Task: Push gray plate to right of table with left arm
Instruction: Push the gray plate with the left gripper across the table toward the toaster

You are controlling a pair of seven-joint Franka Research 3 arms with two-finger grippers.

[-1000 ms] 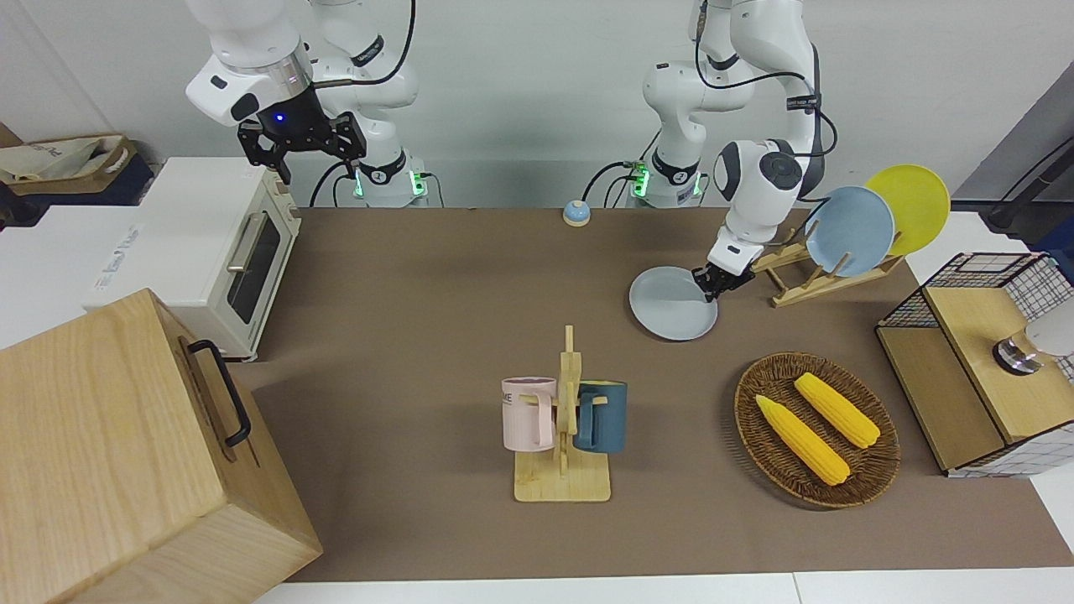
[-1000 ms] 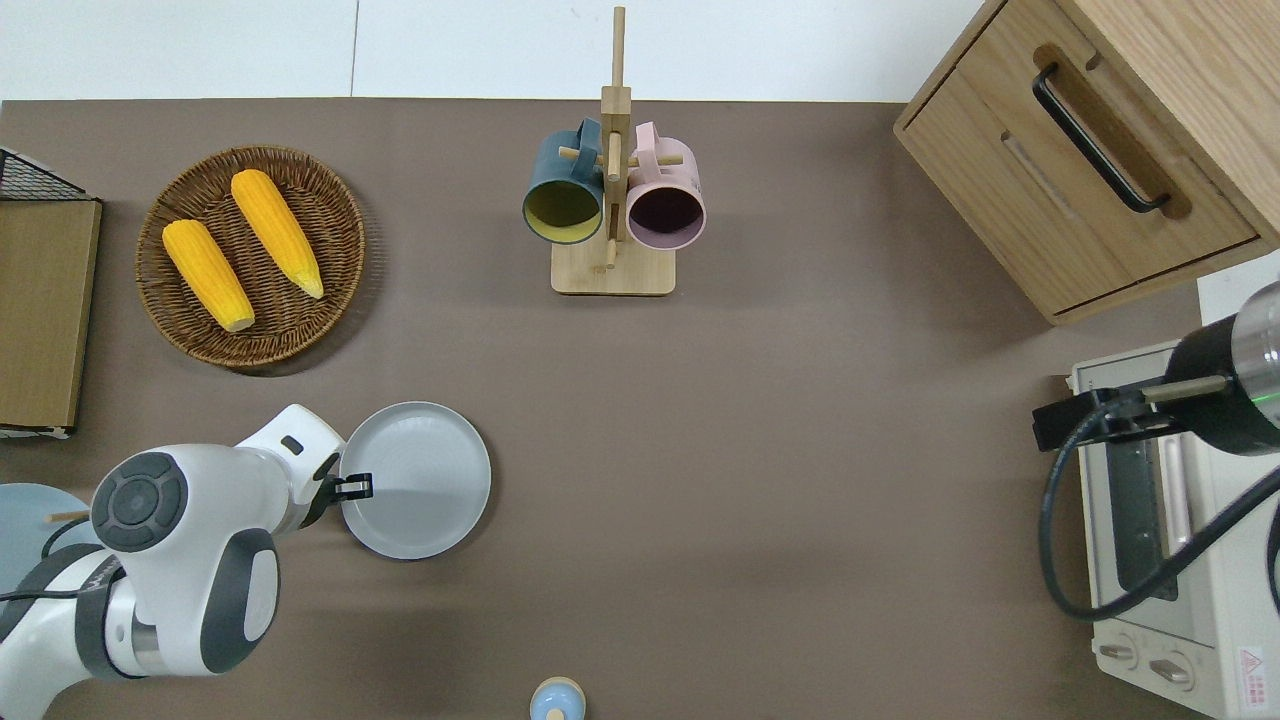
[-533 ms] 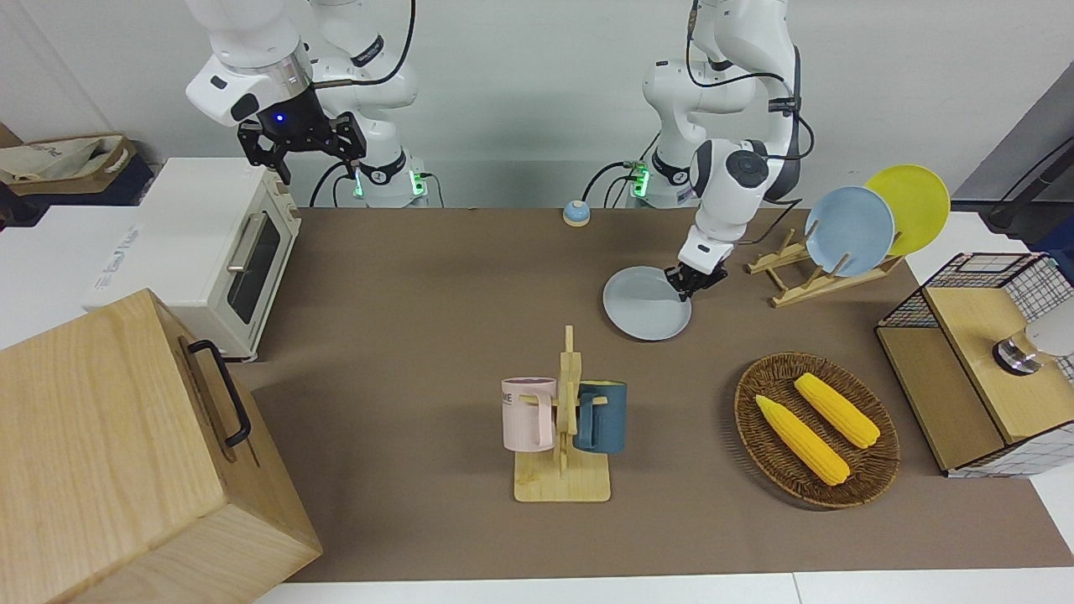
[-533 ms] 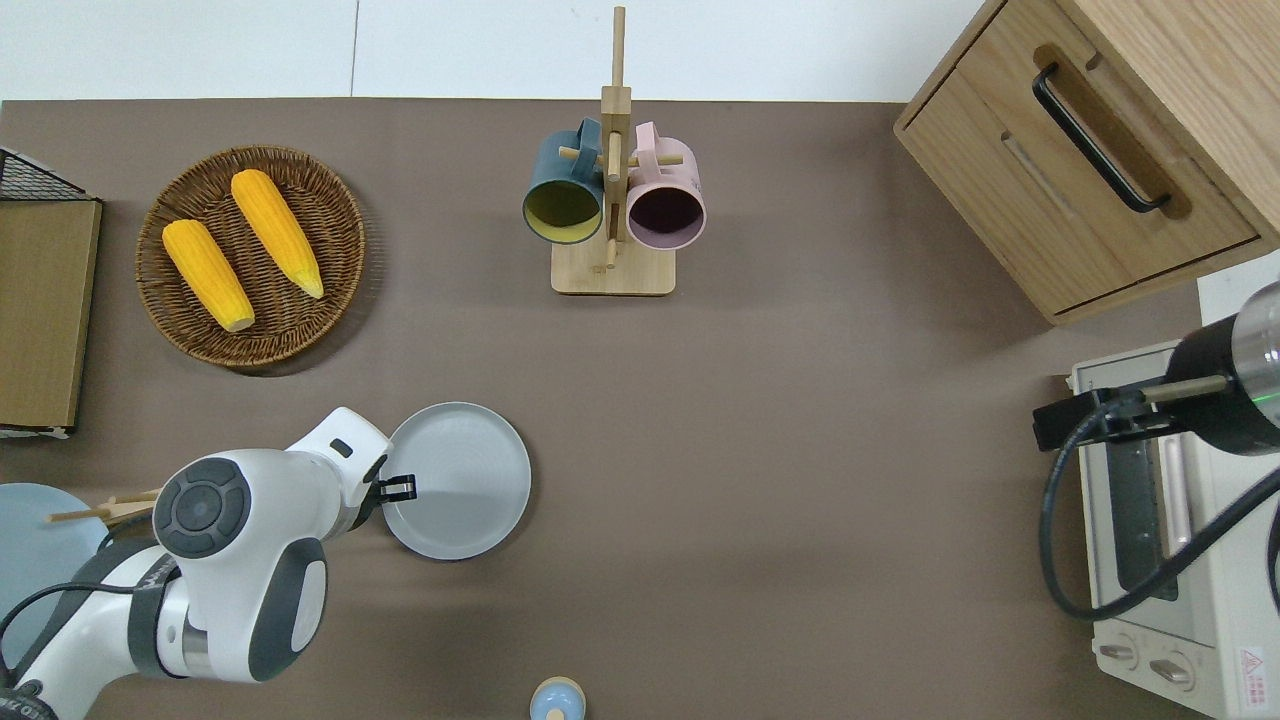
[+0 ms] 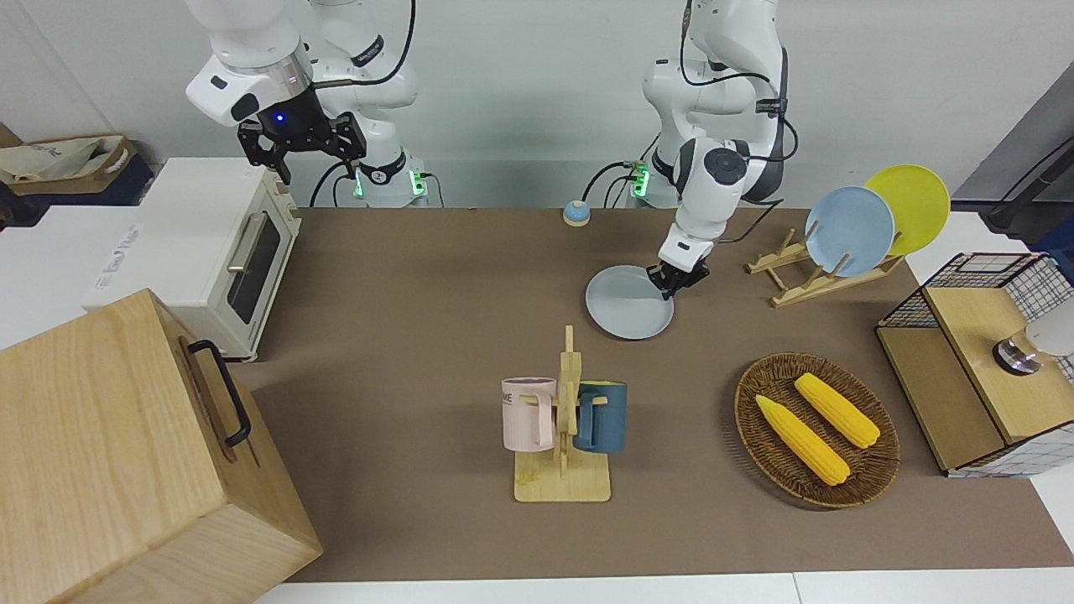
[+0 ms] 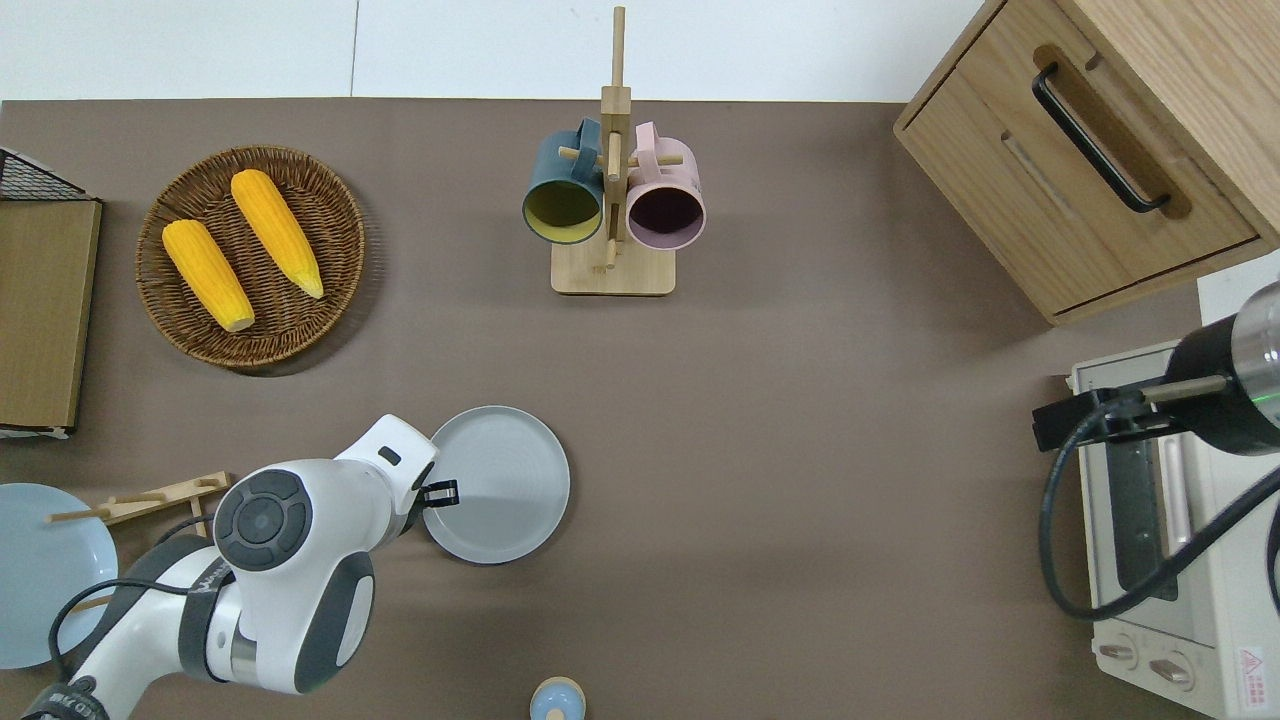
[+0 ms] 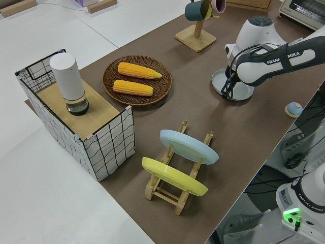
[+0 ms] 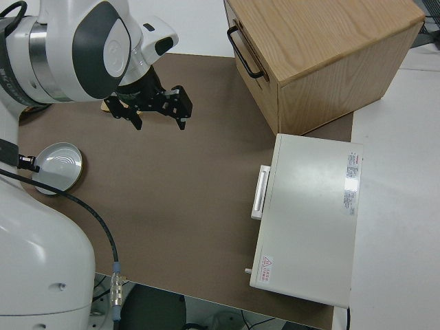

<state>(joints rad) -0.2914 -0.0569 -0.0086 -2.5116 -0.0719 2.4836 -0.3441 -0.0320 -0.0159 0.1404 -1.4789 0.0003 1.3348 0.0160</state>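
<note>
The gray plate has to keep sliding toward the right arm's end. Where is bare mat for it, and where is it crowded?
Bare mat runs from the gray plate to the toaster oven, bordered by the mug rack and wooden cabinet farther out. The left arm's end is crowded: corn basket, plate rack.

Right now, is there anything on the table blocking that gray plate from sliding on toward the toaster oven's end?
Nothing visible does. The left gripper is at the gray plate's rim, and only bare table lies ahead. The mug rack stands farther from the robots.
</note>
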